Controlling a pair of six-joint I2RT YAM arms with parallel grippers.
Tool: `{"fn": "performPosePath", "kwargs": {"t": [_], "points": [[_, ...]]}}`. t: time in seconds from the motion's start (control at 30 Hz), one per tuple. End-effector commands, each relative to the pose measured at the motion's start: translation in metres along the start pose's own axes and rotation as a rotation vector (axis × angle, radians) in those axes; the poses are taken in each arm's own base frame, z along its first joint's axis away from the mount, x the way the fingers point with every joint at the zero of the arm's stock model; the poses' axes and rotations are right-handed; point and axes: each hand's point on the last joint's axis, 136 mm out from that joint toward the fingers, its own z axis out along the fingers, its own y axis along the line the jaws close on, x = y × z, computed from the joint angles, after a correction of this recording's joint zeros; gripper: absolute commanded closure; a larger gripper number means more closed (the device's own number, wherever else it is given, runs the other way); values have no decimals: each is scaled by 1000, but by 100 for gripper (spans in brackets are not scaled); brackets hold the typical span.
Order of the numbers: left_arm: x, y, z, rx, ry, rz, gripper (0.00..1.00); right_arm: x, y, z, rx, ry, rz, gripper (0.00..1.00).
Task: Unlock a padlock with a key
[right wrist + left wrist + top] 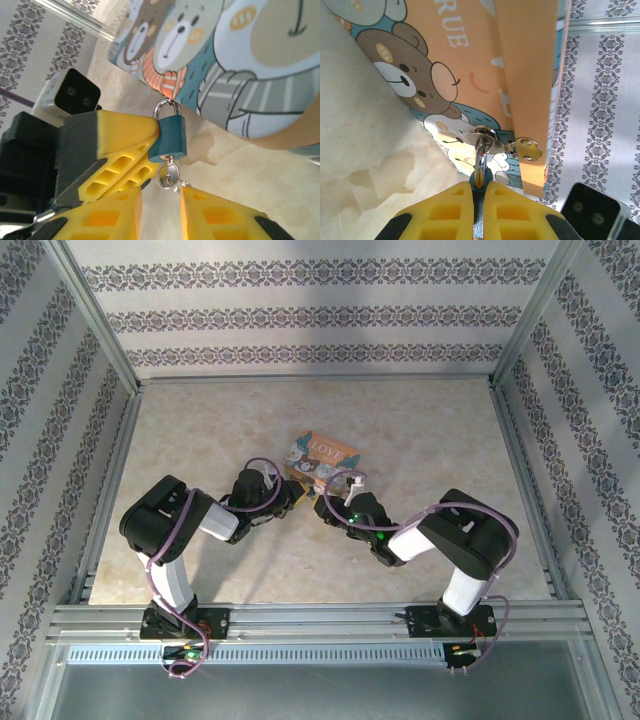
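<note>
Clamping the padlock (169,137) by its flat teal sides, the left pincer (479,189) is closed on the body. Just ahead of its fingertips the shackle passes through the metal clasp (485,135) of the orange bear-printed box (445,60). Below the lock's keyhole end the right pincer (161,200) stands with its jaws apart. The key (170,175) and its small ring hang between the tips, apparently seated in the keyhole but not pinched. Both pieces look light, rigid and smooth, so likely slippery. The lock can swing on its shackle, so the side grip matters. The key is best pinched on its flat head, close to the lock and not by the loose ring.
</note>
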Motion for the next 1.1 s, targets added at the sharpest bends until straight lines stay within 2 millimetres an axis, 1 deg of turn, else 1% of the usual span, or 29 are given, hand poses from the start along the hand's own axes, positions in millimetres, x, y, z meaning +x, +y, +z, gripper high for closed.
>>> {"fn": "performPosePath", "kwargs": {"t": [0.0, 0.13, 0.23, 0.37, 0.6, 0.77, 0.93, 1.07], "points": [[0, -14, -1, 13, -8, 40, 95, -16, 5, -15, 3, -51, -84, 69], [-1, -18, -3, 15, -9, 40, 95, -18, 6, -29, 62, -21, -241, 64], [0, -20, -5, 16, -12, 40, 95, -19, 7, -42, 130, 12, -400, 60], [0, -21, -7, 17, -13, 39, 95, -24, 17, -59, 172, 34, -611, 53], [2, -19, -8, 24, -14, 24, 95, -40, 37, -86, 159, -31, -831, 40], [2, -16, -10, 11, -16, 24, 95, -47, 42, -102, 176, -47, -1003, 39], [2, -16, -10, 10, -17, 8, 95, -43, 50, -112, 150, -46, -1201, 39], [3, -15, -10, 4, -17, -9, 95, -36, 53, -117, 145, -38, -1407, 39]]}}
